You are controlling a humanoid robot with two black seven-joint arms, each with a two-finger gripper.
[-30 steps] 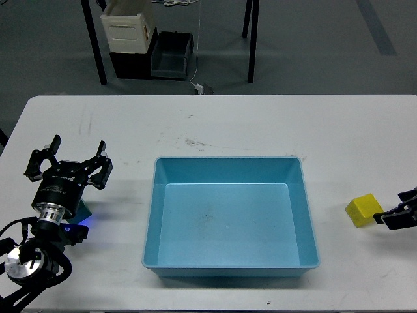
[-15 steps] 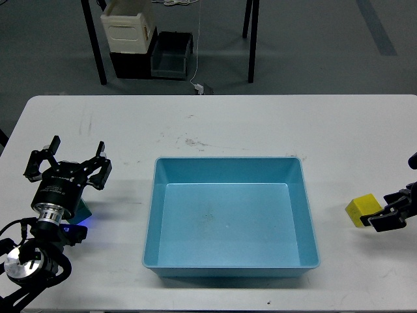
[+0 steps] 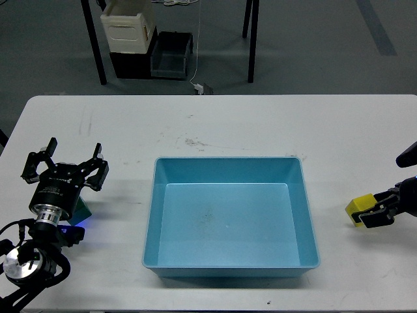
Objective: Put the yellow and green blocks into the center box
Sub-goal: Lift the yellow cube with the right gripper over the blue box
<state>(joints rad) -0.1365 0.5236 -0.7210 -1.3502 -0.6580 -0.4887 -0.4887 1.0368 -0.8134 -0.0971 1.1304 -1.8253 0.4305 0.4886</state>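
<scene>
White table (image 3: 260, 124) is filling the view, grey floor and a stack of bins (image 3: 146, 45) sitting beyond its far edge at 12 o'clock. Blue box (image 3: 229, 264) is sitting at table centre, nothing lying inside it.

Right gripper (image 3: 374, 212) is reaching in from the 3 o'clock edge, and the yellow block (image 3: 358, 209) is lying right at its tip, on the table between the gripper and the box's right wall, apart from the box. Black fingers are covering the block's right side; the block seems to be sitting between them, but I cannot tell whether they are actually gripping it or just bracketing it. Block is looking roughly cubic, no clear long axis, faces turned slightly off the table edges.

Left gripper (image 3: 64, 166) is hovering near the 9 o'clock edge, fingers spread wide, holding nothing. Green block (image 3: 83, 210) is lying just beneath and behind it, toward 5 o'clock from the fingertips, mostly hidden by the wrist, only a dark green corner showing. Its orientation and long axis cannot be told. It is lying well left of the box.
</scene>
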